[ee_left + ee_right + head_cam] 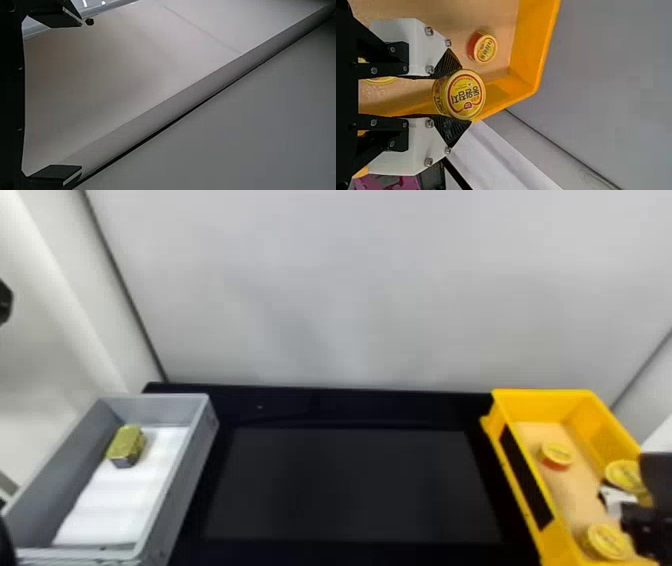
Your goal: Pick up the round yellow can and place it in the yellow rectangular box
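One round yellow can (466,99) is pinched by the right gripper (466,95), so the pick can be called done, tbh. It's held by the right-hand wall of the yellow rectangular box (540,405); exact height can't be told. Lowering and release are left, probably. The left gripper (81,97) is spread, empty, parked well apart from the box.

Head looks down, right wrist closer, sharing the yellow box (542,406).
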{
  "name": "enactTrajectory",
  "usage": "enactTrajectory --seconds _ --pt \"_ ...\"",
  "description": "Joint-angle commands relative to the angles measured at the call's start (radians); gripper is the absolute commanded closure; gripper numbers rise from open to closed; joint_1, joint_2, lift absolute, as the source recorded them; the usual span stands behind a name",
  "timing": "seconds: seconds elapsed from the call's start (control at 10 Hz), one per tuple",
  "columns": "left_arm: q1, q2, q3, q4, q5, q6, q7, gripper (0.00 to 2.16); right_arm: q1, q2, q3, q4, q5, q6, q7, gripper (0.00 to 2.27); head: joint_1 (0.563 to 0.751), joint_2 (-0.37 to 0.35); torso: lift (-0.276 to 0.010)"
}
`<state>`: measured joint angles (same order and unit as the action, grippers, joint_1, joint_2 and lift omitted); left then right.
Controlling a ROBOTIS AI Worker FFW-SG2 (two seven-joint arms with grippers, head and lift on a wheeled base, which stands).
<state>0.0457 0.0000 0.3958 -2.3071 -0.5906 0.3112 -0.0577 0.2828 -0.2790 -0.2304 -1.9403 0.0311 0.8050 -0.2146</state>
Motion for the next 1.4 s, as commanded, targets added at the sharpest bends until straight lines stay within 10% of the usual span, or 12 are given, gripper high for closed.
enactTrajectory --seconds 0.0,1.3 --pt "0.002 -0.003 0.006 0.0 0.0 0.0 -0.001 0.0 0.013 0.0 -0.01 0.027 -0.028 -0.001 -0.011 0.83 0.686 0.014 -0.056" --pt "0.007 -0.003 0.003 -0.002 0.0 0.002 -0.001 0.0 0.021 -0.011 -0.04 0.034 -0.042 0.015 0.018 0.46 0.686 0.014 -0.056"
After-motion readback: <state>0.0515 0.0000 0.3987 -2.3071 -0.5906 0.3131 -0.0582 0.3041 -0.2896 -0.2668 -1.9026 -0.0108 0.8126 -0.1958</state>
